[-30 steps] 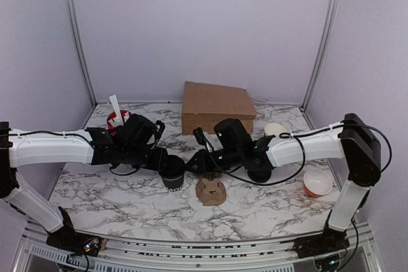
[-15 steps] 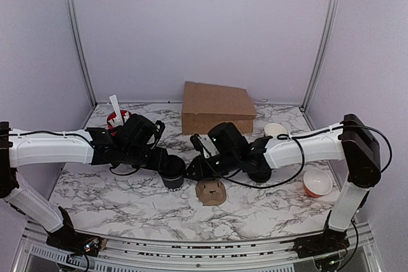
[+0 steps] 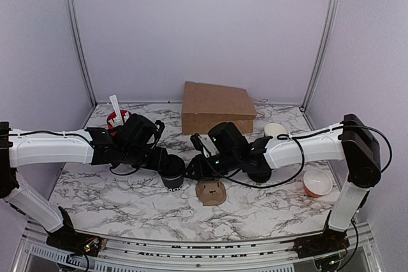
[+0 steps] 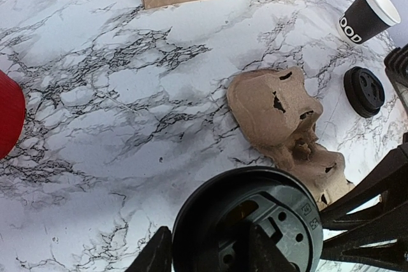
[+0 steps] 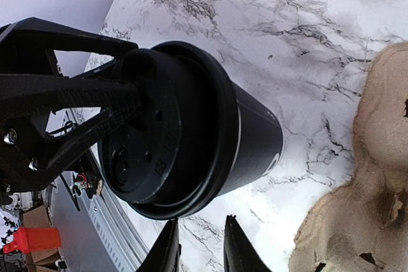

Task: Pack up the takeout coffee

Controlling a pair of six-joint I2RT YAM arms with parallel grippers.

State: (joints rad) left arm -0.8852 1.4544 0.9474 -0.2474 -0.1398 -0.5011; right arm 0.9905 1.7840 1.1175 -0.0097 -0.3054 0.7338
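Observation:
The takeout coffee [image 3: 172, 179], a black paper cup with a black lid, stands on the marble table left of the brown pulp cup carrier [image 3: 210, 191]. My left gripper [image 3: 166, 167] is part open at the lid. In the left wrist view the lid [image 4: 255, 218] fills the bottom, with one finger [image 4: 153, 256] outside the rim and the other across its top. My right gripper [image 3: 193, 171] is right beside the cup. In the right wrist view its fingers [image 5: 167, 246] stand narrowly apart and empty just below the lid [image 5: 159, 138]; the carrier [image 5: 366, 183] lies to the right.
A brown cardboard box [image 3: 217, 106] stands at the back. A black cup with a white rim [image 4: 366, 12] and a loose black lid [image 4: 364, 91] lie right of the carrier [image 4: 284, 122]. A red cup [image 3: 116, 118] is back left, an orange bowl [image 3: 317, 183] far right.
My right gripper has moved slightly toward the front. The left gripper and the cup have not moved.

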